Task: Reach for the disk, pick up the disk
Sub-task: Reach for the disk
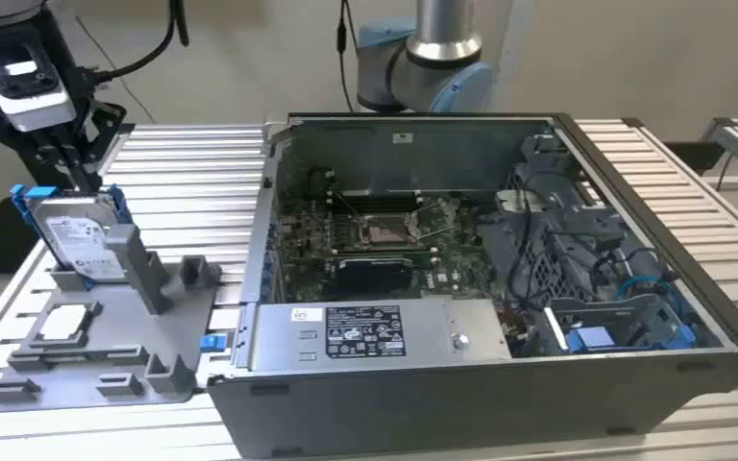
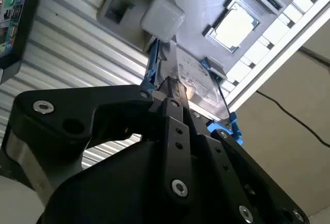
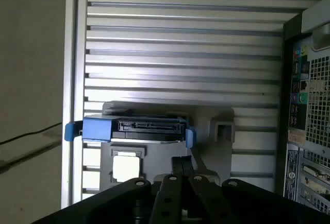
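Note:
The disk, a silver-grey drive with a white label in a blue caddy, stands upright on edge in a grey holder at the exterior view's left. My gripper hangs straight above it, fingertips at the disk's top edge. In the second wrist view the gripper points at the blue rim of the disk. The first wrist view shows the disk's connector edge beyond the gripper. The fingers look shut together, with nothing between them. Whether they touch the disk I cannot tell.
A small silvery square chip lies flat in the holder below the disk. An open computer case stands on the slatted metal table at the exterior view's right. Another robot base rises behind the case.

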Available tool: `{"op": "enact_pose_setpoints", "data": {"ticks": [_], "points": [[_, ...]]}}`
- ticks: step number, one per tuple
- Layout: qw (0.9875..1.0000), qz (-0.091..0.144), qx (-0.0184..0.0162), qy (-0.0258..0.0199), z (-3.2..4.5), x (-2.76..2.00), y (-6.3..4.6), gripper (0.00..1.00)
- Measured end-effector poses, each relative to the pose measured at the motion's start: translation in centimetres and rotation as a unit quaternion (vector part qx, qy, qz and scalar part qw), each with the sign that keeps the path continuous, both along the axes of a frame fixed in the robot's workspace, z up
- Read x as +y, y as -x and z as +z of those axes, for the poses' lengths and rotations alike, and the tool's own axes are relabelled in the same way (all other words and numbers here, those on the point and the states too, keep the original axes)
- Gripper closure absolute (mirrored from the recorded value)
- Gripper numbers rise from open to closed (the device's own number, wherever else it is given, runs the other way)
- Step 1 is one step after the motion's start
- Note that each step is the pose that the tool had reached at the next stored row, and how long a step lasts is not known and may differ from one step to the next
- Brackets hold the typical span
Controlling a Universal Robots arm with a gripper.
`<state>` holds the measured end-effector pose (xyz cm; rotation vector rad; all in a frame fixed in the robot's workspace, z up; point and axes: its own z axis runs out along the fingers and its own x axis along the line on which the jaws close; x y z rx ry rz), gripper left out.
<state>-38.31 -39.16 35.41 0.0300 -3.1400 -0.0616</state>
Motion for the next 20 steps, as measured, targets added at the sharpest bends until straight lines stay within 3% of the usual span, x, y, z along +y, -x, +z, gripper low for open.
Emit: {"op": "enact_pose_setpoints", "data": {"ticks": [11,13,16,18,20], "points": [[1.0000,0.000,0.0000,-0.0002,0.00,0.00,0.0,1.00],[1.0000,0.000,0.0000,-0.0003,-0.02,0.35,0.0,1.00],[1.0000,0.000,0.0000,-0.0002,-0.08,1.41,0.2,1.00],[1.0000,0.000,-0.0001,-0.0002,-0.15,1.91,1.0,1.00],[1.0000,0.000,-0.0003,-0.0002,-0.20,2.06,1.9,1.00]]}}
